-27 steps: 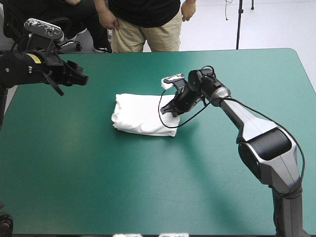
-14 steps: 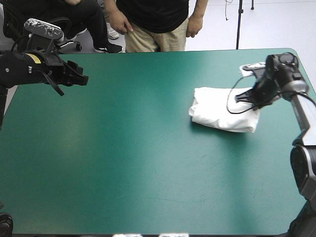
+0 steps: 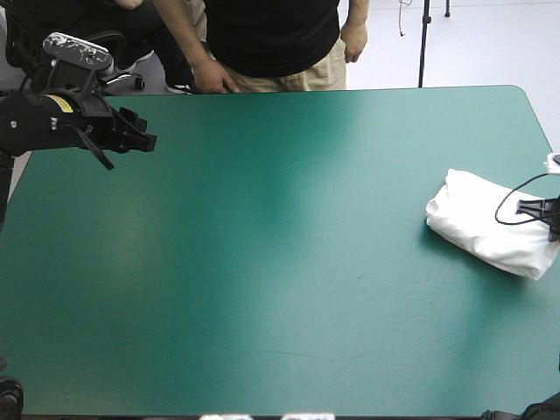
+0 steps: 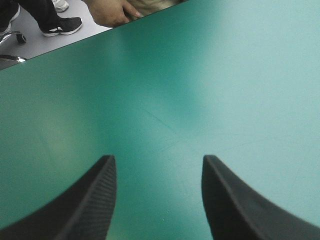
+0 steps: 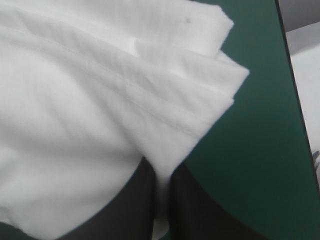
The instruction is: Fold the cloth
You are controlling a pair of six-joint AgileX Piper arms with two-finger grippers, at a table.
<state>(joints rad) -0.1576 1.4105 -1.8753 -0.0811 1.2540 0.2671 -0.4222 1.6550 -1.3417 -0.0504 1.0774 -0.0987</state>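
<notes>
Folded T-shirt (image 3: 484, 220) pinched in the right tool (image 5: 161, 167).
The right tool is clamped on an edge of the white bundle, which lies spread ahead of it on the teal-green tabletop (image 3: 280, 262). The left tool (image 4: 158, 167) hovers with its two sides apart over bare cover, well apart from the T-shirt.

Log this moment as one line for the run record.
T-shirt: folded bundle near right edge of table | right gripper: shut on the T-shirt | left gripper: open, empty, over far-left corner
</notes>
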